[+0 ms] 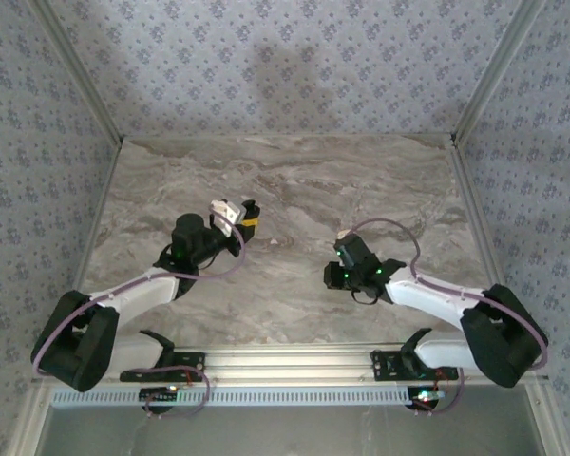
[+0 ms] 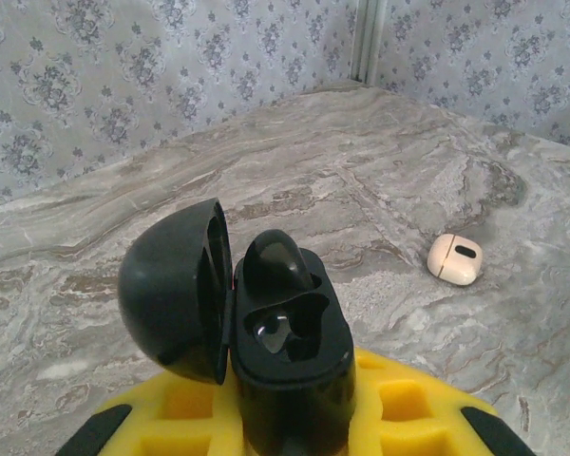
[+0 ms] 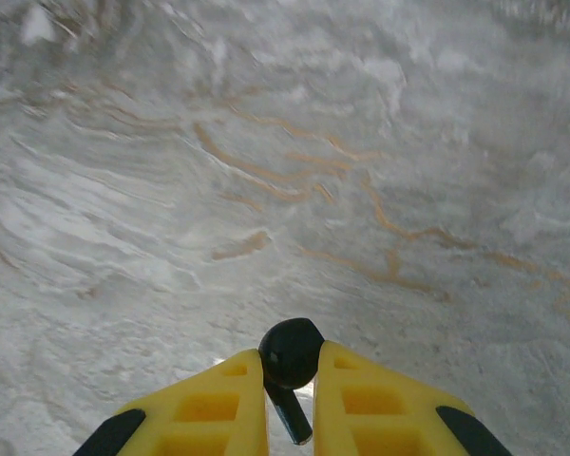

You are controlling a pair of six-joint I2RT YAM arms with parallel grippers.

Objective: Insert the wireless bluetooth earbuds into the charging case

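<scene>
The yellow left fingers (image 2: pixel 399 404) sit closest to the left wrist lens, clamped narrow on the lower body of the black charging case (image 2: pixel 294 370). The case stands up out of them with its domed lid (image 2: pixel 171 290) swung open to the left. Inside it, the farther socket holds what looks like the first earbud (image 2: pixel 275 261), glossy black and seated, while the nearer socket (image 2: pixel 283 331) shows a shiny hollow and appears empty. In the right wrist view the right fingers (image 3: pixel 218 404) are pinched almost together on the second earbud (image 3: pixel 290 350). Its round head pokes out above the tips and its short stem hangs down through the gap between them, above the bare marble counter (image 3: pixel 361 171). From above, the two arms are well apart, the left one holding the case on the left half of the counter and the right one poised over the right half. The step in hand therefore seems to be readying the second earbud for the case, with roughly half the task done. The next move calls for opening the right fingers to let the earbud go low over the counter and gripping it again, then bringing them across to the open case and turning the earbud so its stem points into the empty nearer socket. It must then be lowered clear of the lid and of the first earbud before release, with the left fingers holding the case steady. A small cream-coloured object (image 2: pixel 454 258) lies on the counter to the right of the case, well apart from it, and plays no evident part.
</scene>
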